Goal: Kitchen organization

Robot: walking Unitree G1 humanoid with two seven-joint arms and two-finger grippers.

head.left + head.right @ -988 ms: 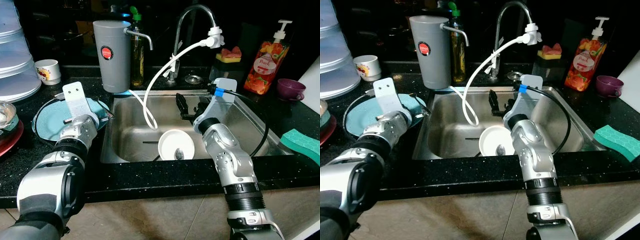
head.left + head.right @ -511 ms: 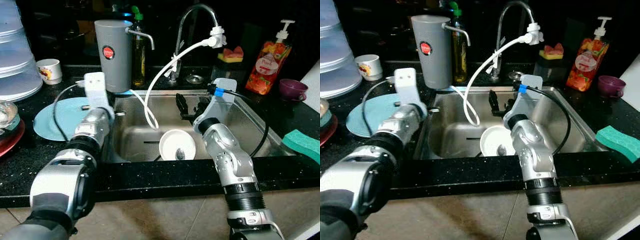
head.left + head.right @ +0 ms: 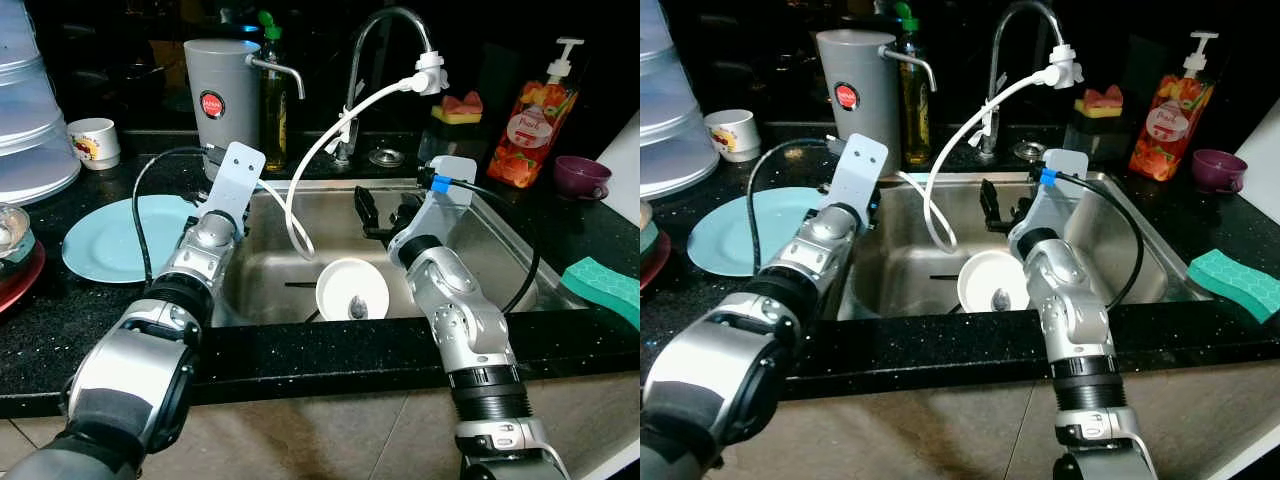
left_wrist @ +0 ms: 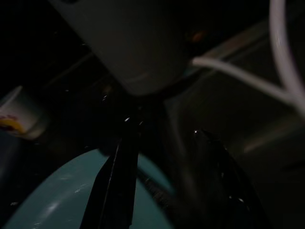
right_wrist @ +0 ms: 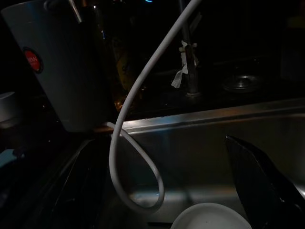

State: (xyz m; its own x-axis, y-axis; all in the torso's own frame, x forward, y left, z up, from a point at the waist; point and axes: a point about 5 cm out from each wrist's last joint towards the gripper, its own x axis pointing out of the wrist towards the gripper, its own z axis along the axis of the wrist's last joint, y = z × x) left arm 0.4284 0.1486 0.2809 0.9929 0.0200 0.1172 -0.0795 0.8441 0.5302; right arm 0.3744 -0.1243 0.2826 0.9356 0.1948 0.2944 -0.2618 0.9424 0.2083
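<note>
Two arms are up at the sink [image 3: 500, 262], and the bowl [image 3: 352, 289] on its floor, with a spoon [image 3: 358, 305] lying in it, reads to me as the next thing to clear. My right gripper [image 3: 366, 215] hovers above the basin, behind the bowl and apart from it, with nothing in it. One dark finger shows in the right wrist view; how wide the pair stands I cannot tell. My left gripper [image 4: 167, 191] is at the sink's left rim, just past the blue plate [image 3: 115, 237], fingers parted and empty.

To do this well, I judge the right gripper should drop toward the bowl's near rim and pinch one wall, keeping clear of the white hose [image 3: 305, 180] that loops down from the tap [image 3: 385, 40]; snagging that hose is the risk. Lifting level should keep the spoon from sliding out.

From the head I get the whole layout: grey jug [image 3: 228, 100], soap bottle [image 3: 540, 120], green sponge [image 3: 605, 285], small cup [image 3: 92, 142]. My right wrist view adds the hose's loop hanging just above the bowl's rim. My left wrist view gives the gap between those fingers, with the plate beneath.
</note>
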